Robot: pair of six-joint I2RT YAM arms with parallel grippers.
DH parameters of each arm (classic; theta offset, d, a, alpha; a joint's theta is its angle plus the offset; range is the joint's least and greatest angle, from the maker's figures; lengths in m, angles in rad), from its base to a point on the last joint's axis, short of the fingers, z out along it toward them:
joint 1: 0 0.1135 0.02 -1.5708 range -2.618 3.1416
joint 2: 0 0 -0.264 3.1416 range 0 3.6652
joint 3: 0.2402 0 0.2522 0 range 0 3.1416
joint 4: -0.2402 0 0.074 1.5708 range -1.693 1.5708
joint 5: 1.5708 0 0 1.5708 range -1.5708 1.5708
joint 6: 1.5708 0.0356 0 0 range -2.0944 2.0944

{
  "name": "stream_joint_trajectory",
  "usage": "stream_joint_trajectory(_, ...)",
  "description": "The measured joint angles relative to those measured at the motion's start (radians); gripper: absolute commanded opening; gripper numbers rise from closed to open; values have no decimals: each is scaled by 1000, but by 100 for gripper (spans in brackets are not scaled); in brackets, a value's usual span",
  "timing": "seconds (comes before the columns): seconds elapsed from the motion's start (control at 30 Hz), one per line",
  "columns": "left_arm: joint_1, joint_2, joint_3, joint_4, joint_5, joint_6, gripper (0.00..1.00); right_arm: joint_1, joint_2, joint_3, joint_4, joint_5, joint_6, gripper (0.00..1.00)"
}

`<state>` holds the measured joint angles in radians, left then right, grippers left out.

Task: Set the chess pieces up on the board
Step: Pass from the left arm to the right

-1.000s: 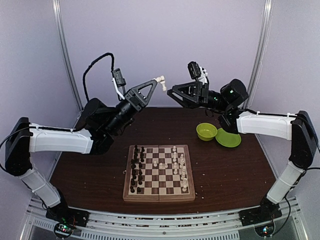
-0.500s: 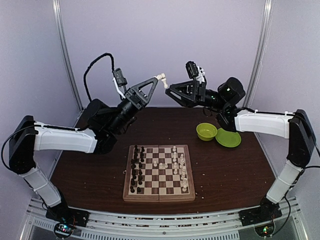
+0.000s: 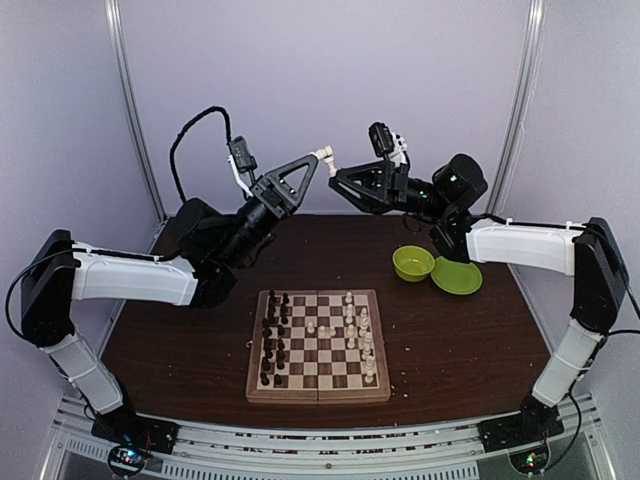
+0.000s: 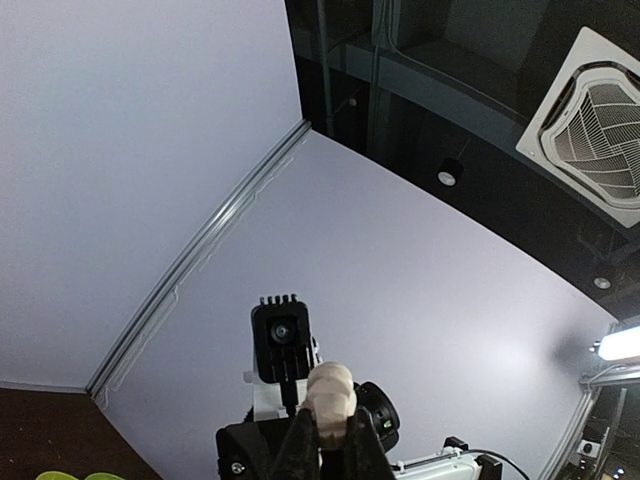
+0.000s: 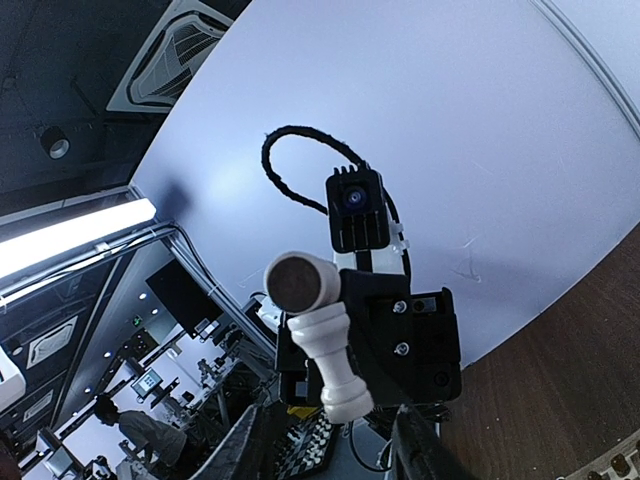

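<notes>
I record the dark worktop (image 3: 460,350) carrying the board (image 3: 318,398) near its front centre, with a green plate (image 3: 457,277) and a green bowl (image 3: 413,263) just beside each other at the far right. Both arms are raised well above the worktop, their hands meeting tip to tip in the air. The left hand (image 3: 318,160) is clamped narrow on a cream piece (image 3: 323,155), which juts beyond its fingertips. The right hand (image 3: 335,180) stands wide, one finger on either side of a second cream piece hanging from that one, not touching it. The other chess pieces (image 3: 272,340) stand on the board: dark ones along its left files, cream ones along its right, a few cream ones nearer the centre
</notes>
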<state>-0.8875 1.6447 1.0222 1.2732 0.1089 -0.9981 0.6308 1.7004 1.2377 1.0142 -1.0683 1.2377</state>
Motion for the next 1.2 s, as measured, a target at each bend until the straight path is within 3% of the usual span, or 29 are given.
stream_joint_trajectory(0.33,-6,1,1,6,2,-6,0,0,18,11,0,3,0,41)
stream_joint_trajectory(1.0,-10,23,5,10,3,-13,0,0,23,29,31,2,20,10)
stream_joint_trajectory(1.1,-10,12,-5,-3,0,13,0,-6,16,11,0,-14,-29,9)
stream_joint_trajectory(1.2,-4,-51,-54,-65,-5,64,0,-25,-7,-14,-149,-42,-174,8)
